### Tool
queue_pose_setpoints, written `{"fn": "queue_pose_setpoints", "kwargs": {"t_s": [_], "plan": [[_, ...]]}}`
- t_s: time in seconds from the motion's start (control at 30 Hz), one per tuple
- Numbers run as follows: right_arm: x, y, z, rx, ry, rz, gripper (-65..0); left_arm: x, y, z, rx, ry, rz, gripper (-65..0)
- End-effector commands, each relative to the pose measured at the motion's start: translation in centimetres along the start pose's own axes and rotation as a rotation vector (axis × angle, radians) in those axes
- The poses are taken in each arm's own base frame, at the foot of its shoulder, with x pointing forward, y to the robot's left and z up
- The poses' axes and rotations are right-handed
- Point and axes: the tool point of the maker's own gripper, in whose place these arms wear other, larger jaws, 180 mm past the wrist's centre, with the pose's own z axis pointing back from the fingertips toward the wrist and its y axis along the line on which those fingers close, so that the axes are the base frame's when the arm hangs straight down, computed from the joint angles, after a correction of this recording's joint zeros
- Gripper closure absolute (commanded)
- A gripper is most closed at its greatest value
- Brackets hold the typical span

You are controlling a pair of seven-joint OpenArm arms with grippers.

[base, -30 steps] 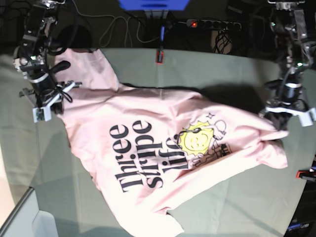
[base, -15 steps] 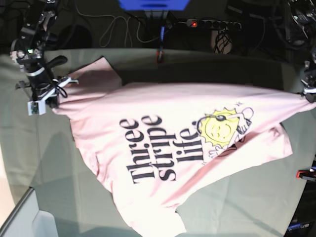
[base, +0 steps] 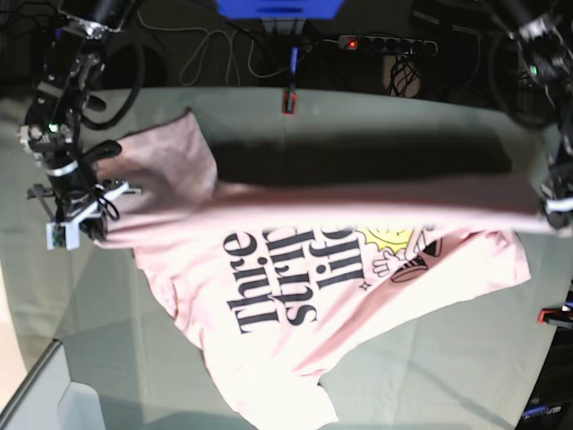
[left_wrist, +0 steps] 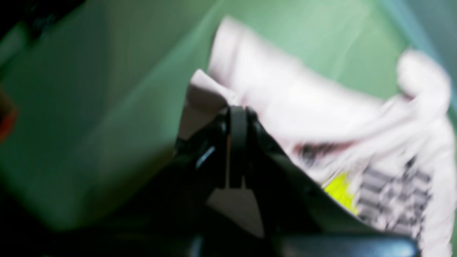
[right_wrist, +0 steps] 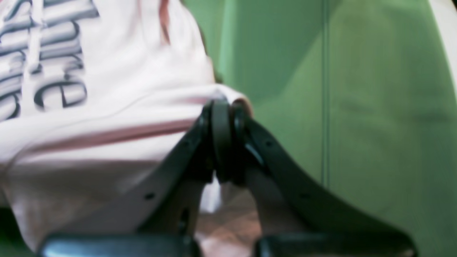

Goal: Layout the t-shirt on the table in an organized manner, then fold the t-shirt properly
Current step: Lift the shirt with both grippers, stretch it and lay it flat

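The pale pink t-shirt [base: 295, 287] with black lettering is stretched across the grey-green table [base: 430, 376]. Its far edge is lifted into a taut band between the two grippers, and this band hides part of the lettering and the yellow sun. My left gripper [base: 557, 208] at the right side is shut on a shirt corner. The left wrist view shows that gripper [left_wrist: 236, 110] pinching pink cloth [left_wrist: 285, 103]. My right gripper [base: 88, 228] at the left side is shut on the other end. The right wrist view shows it [right_wrist: 222, 107] clamped on a fold of the shirt [right_wrist: 107, 107].
A red-and-black clamp [base: 289, 100] sits at the table's far edge and another [base: 555, 315] at its right edge. A power strip [base: 387, 43] and cables lie behind the table. A pale bin corner [base: 49, 403] is at the near left.
Both grippers have pulled apart and then moved toward the near side. The shirt's far edge went from slack to a taut raised band, now covering the tops of the letters and most of the sun.
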Motion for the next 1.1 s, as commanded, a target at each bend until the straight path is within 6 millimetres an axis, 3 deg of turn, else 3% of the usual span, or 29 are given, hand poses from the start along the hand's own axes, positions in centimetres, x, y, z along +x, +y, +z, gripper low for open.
{"fn": "queue_pose_setpoints", "kwargs": {"t_s": [0.0,0.07,0.13,0.2,0.33,0.43,0.53,0.6,0.67,0.77,0.93,1.07], "plan": [[1.9,-0.6,0.0,-0.015,-0.057,0.006,0.0,2.5,-0.6,-0.1,-0.007,-0.070,-0.032,-0.2],[2.7,-0.6,-0.5,-0.014,-0.073,0.001,0.0,3.7,-1.9,-1.2,-0.018,-0.095,-0.038,-0.4],[2.9,-0.5,-1.3,-0.007,-0.072,-0.012,0.0,3.3,-3.6,-3.0,-0.035,-0.070,-0.061,-0.5],[2.5,-0.5,-1.7,-0.003,-0.058,-0.018,0.0,2.1,-4.8,-4.3,-0.050,-0.025,-0.097,-0.6],[0.9,-0.4,-2.3,0.004,-0.016,-0.039,0.0,-0.9,-5.5,-6.4,-0.046,0.066,-0.132,-3.2],[-0.1,-0.1,-2.8,0.017,0.012,-0.052,0.0,-2.1,-5.6,-7.8,-0.044,0.113,-0.099,-13.4],[-0.7,-0.1,-2.8,0.015,0.025,-0.055,0.0,-2.4,-5.5,-7.9,-0.041,0.121,-0.097,-28.6],[-0.6,-0.2,-2.8,0.015,0.023,-0.051,0.0,-3.3,-4.8,-7.5,-0.032,0.140,-0.095,-39.7],[-0.7,-0.4,-2.7,0.014,0.026,-0.046,0.0,-3.0,-4.4,-6.7,-0.032,0.126,-0.099,-48.9],[-1.3,-0.5,-2.5,0.011,0.038,-0.043,0.0,-3.3,-2.0,-4.2,-0.005,0.107,-0.085,-58.5],[-1.8,-0.3,-2.4,0.014,0.048,-0.045,0.0,-6.3,2.1,-1.9,0.060,0.169,-0.040,-61.4],[-1.9,-0.3,-2.3,0.015,0.051,-0.046,0.0,-10.0,4.2,-2.2,0.103,0.266,0.008,-61.4]]}}
